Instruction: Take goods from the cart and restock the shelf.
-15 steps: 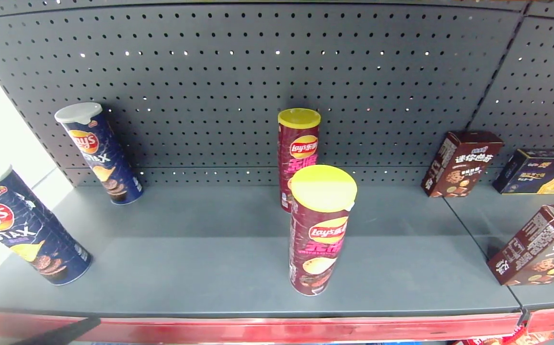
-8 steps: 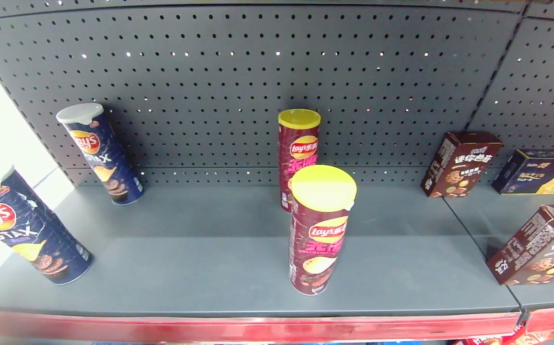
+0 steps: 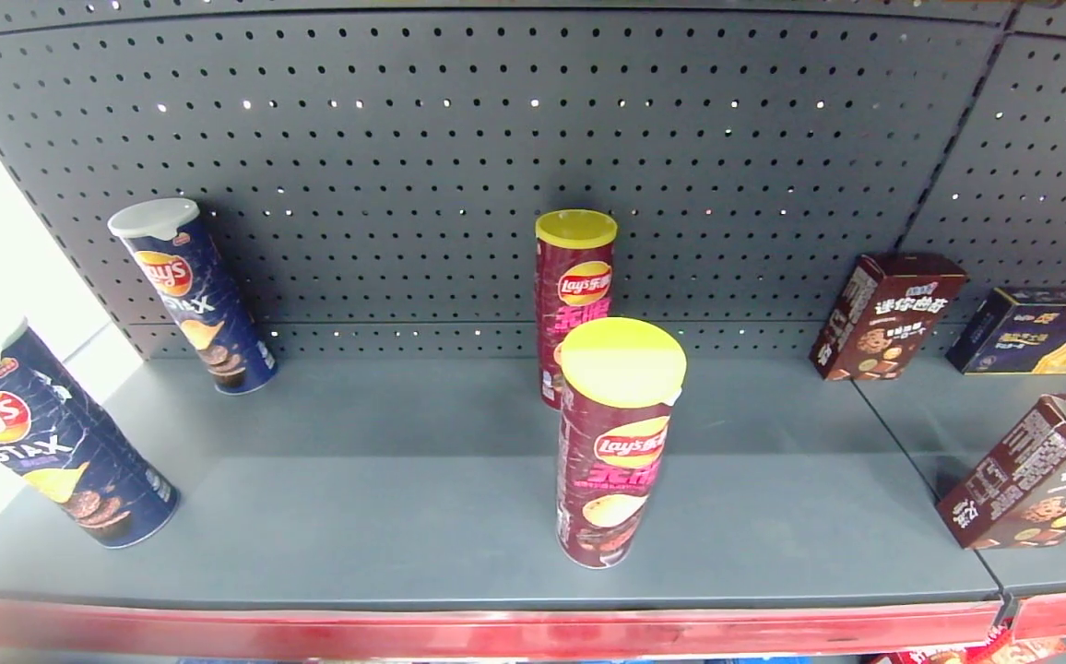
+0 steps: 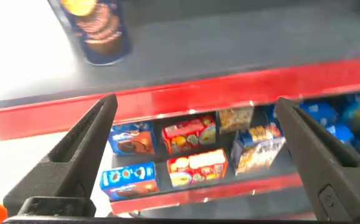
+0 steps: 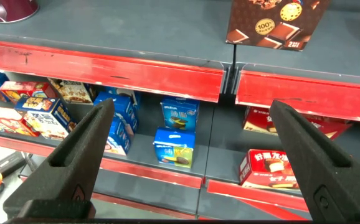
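Note:
Two navy chip cans [image 3: 192, 295] [image 3: 53, 443] lean on the left of the grey shelf [image 3: 385, 498]. Two maroon chip cans with yellow lids stand upright in the middle, one at the front [image 3: 616, 443] and one behind it [image 3: 574, 286]. My left gripper [image 4: 195, 102] is open and holds nothing, just below and in front of the shelf's red edge [image 4: 186, 99], under the front navy can [image 4: 99, 31]. My right gripper [image 5: 192, 107] is open too, in front of the red edge [image 5: 105, 62], between the front maroon can's base [image 5: 9, 7] and a brown box [image 5: 273, 22].
Brown biscuit boxes [image 3: 883, 314] [image 3: 1031, 470] and a dark blue box [image 3: 1036, 327] sit on the shelf's right part. A perforated back panel [image 3: 496, 138] closes the shelf. The lower shelf holds blue boxes [image 5: 177, 130] and several other snack boxes [image 4: 192, 149]. Open shelf room lies between the cans.
The dark tip of my left arm at the head view's lower left edge has dropped out of the picture. The goods on the shelf have not moved.

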Motion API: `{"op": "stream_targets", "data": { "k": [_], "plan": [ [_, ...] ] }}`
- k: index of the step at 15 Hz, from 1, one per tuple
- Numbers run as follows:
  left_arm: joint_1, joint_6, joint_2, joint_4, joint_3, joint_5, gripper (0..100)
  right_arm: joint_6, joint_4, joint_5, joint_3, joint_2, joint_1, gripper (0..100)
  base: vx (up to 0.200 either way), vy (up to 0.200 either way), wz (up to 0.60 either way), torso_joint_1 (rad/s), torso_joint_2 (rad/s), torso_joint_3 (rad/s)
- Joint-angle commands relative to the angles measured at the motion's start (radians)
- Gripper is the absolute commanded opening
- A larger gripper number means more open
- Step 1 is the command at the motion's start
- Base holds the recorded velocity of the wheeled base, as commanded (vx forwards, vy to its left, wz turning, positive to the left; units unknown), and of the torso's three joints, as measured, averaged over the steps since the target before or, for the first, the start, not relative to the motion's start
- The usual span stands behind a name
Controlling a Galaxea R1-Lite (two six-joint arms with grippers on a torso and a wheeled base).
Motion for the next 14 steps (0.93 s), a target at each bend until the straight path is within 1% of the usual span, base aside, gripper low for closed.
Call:
{"op": "stream_targets", "data": {
  "k": [1, 4, 6, 8, 9, 10, 11, 14],
  "plan": [
    [0.036, -0.040, -0.060, 0.006, 0.001, 0.003, 100, 0.000, 0.000, 0.000, 0.000, 0.002, 0.001, 100, 0.000, 0.000, 0.00, 0.000, 0.00, 0.000],
    [0.036, -0.026, -0.060, 0.008, 0.001, 0.001, 100, 0.000, 0.000, 0.000, 0.000, 0.002, 0.001, 100, 0.000, 0.000, 0.00, 0.000, 0.00, 0.000],
    [0.036, -0.047, -0.060, 0.008, -0.001, 0.003, 100, -0.002, 0.000, 0.000, 0.000, 0.002, 0.001, 100, 0.000, 0.000, 0.00, 0.000, 0.00, 0.000],
    [0.036, -0.049, -0.060, 0.006, -0.001, 0.007, 100, 0.000, 0.000, 0.000, 0.000, 0.002, 0.001, 100, 0.000, 0.000, 0.00, 0.000, 0.00, 0.000],
    [0.036, -0.041, -0.060, 0.025, 0.001, 0.093, 100, 0.000, 0.000, 0.000, 0.000, 0.002, 0.001, 100, 0.000, 0.000, 0.00, 0.000, 0.00, 0.000],
    [0.036, -0.050, -0.060, 0.078, -0.004, 0.219, 100, 0.000, 0.000, 0.000, 0.000, 0.002, 0.001, 100, 0.000, 0.000, 0.00, 0.000, 0.00, 0.000],
    [0.036, -0.050, -0.061, 0.063, -0.002, 0.205, 100, -0.002, 0.000, 0.000, 0.000, 0.002, 0.001, 100, 0.000, 0.000, 0.00, 0.000, 0.00, 0.000],
    [0.033, -0.055, -0.060, 0.057, -0.002, 0.133, 100, -0.002, 0.000, 0.000, 0.000, 0.002, 0.000, 100, 0.000, 0.000, 0.00, 0.000, 0.00, 0.000]
  ]
}}
